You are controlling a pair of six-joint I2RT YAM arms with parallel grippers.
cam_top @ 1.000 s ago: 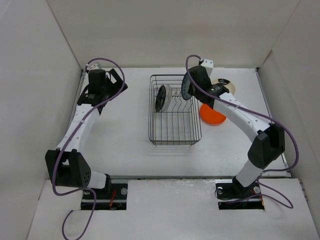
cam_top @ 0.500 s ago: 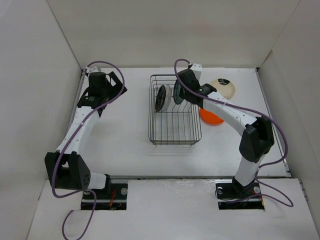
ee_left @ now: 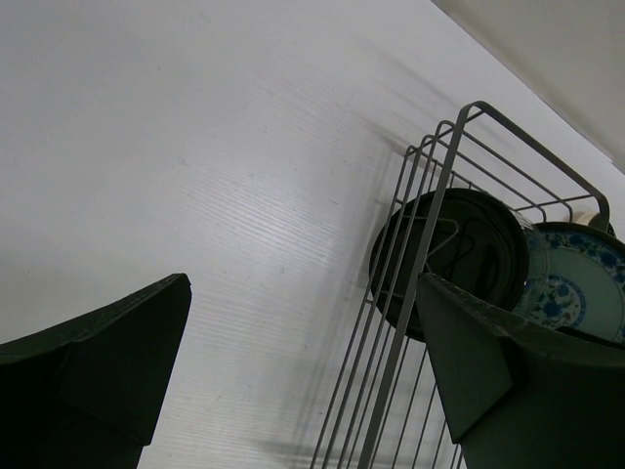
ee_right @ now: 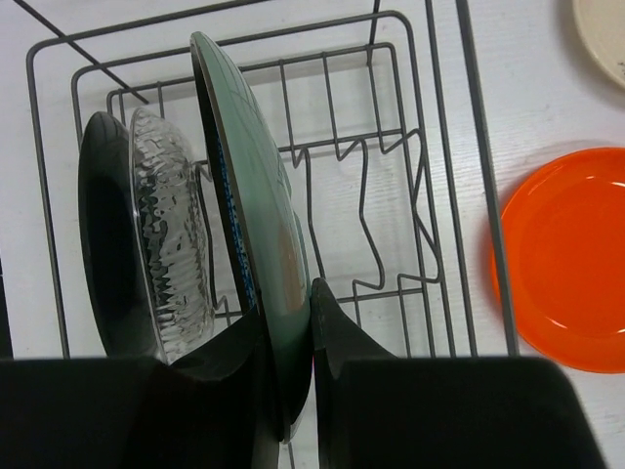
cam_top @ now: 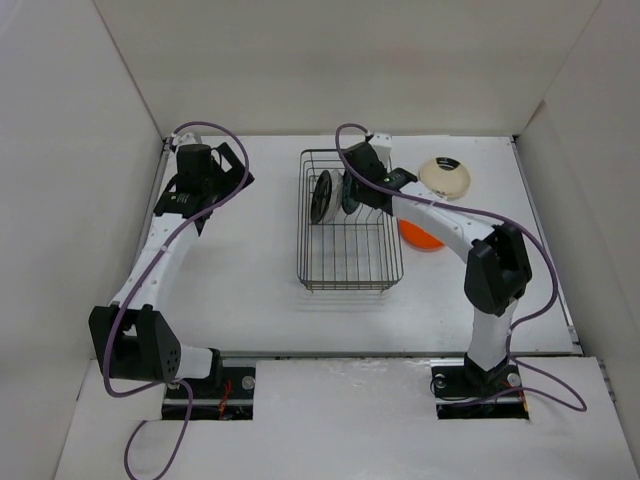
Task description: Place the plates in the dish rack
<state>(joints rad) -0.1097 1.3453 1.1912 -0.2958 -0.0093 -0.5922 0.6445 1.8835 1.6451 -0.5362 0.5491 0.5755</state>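
Two stand upright in dish rack (cam_top: 352, 262): black plate (ee_right: 103, 234), pale plate (ee_right: 172, 234). Right end effector (ee_right: 288, 327) clenched on teal plate (ee_right: 256, 215) rim, just beside them. Left end effector (ee_left: 303, 327) released, empty, above desk (ee_left: 195, 147).

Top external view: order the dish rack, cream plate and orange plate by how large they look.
1. dish rack, clearly largest.
2-3. cream plate and orange plate: not ranked. They look alike, and the right arm covers part of the orange one.
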